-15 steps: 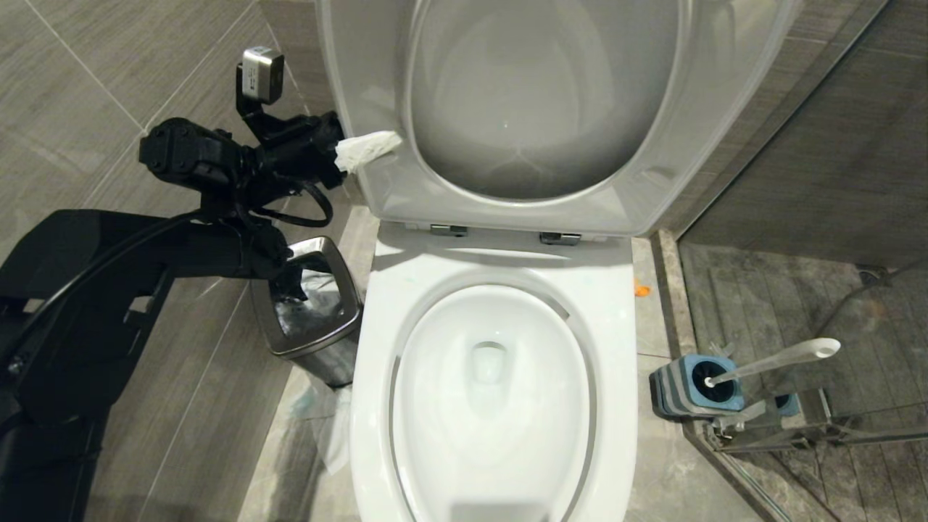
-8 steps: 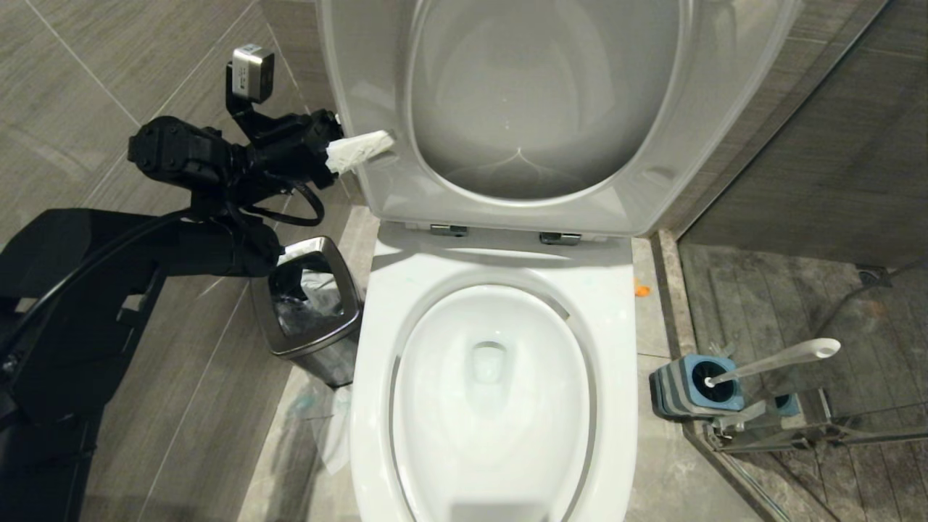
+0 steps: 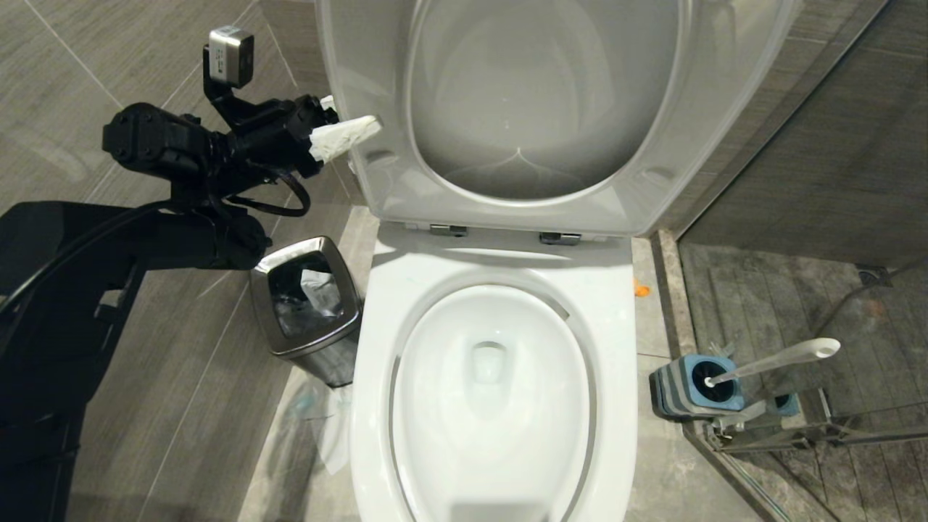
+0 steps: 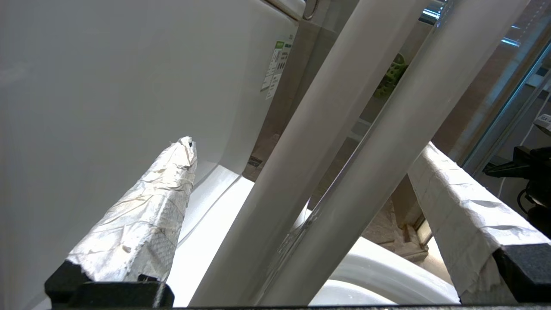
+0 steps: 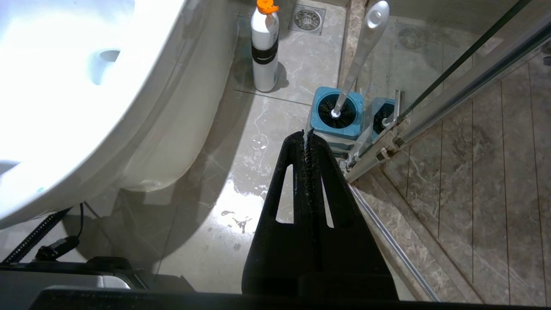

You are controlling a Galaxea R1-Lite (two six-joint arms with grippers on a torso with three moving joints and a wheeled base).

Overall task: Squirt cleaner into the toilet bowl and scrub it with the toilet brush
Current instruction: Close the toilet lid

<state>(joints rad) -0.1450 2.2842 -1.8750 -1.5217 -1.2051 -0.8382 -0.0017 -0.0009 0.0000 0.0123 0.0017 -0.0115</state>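
The left gripper (image 3: 346,136) hangs spread wide and empty beside the raised lid (image 3: 362,87). The right gripper (image 5: 306,140), clenched empty, points toward the brush (image 5: 360,51) right of the bowl (image 3: 493,406).

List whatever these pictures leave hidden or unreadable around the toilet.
- Brush head: the toilet brush sits sunk in its holder in the right wrist view.
- Cleaner bottle: its label faces away there; in the head view the toilet bowl hides all but an orange speck.
- Waste bin: contents dark.
- Sticker on the tank, left wrist view: too small to read.
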